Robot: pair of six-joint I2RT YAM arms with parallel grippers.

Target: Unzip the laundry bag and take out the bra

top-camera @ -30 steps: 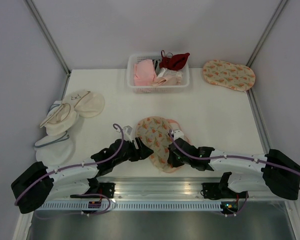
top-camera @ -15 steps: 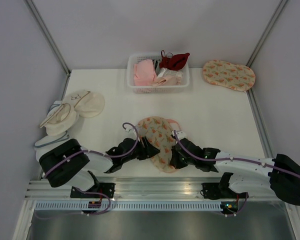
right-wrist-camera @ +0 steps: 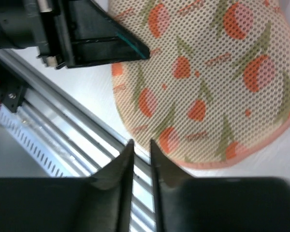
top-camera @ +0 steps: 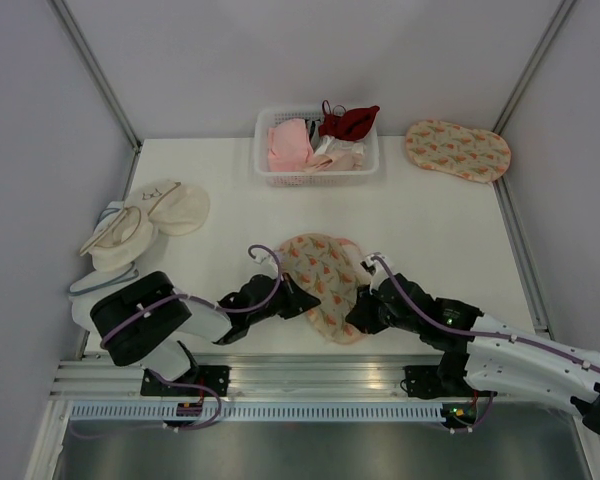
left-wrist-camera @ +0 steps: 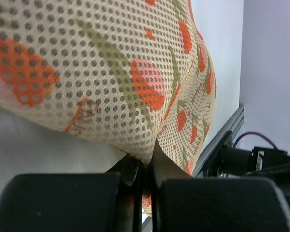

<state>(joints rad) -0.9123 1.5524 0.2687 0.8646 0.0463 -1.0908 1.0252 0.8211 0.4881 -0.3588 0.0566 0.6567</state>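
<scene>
The laundry bag [top-camera: 325, 272], a peach mesh pouch with orange leaf print, lies at the table's front centre. It fills the left wrist view [left-wrist-camera: 111, 72] and the upper part of the right wrist view [right-wrist-camera: 208, 82]. My left gripper [top-camera: 298, 300] is shut on the bag's near-left edge, with fabric pinched between its fingertips [left-wrist-camera: 148, 163]. Just off the bag's near-right edge, my right gripper [top-camera: 365, 312] stands open by a narrow gap [right-wrist-camera: 140, 143], nothing in it. The bra is hidden.
A white basket [top-camera: 318, 180] at the back holds pink and dark red garments. A second printed pouch [top-camera: 458, 149] lies at the back right. Cream-white pouches [top-camera: 140, 225] are stacked at the left. The aluminium rail [top-camera: 320, 375] runs along the near edge.
My left gripper closed in on the bag's edge and shut on it. My right gripper let go, opened slightly and drew back to the right. The bag shifted a little right.
</scene>
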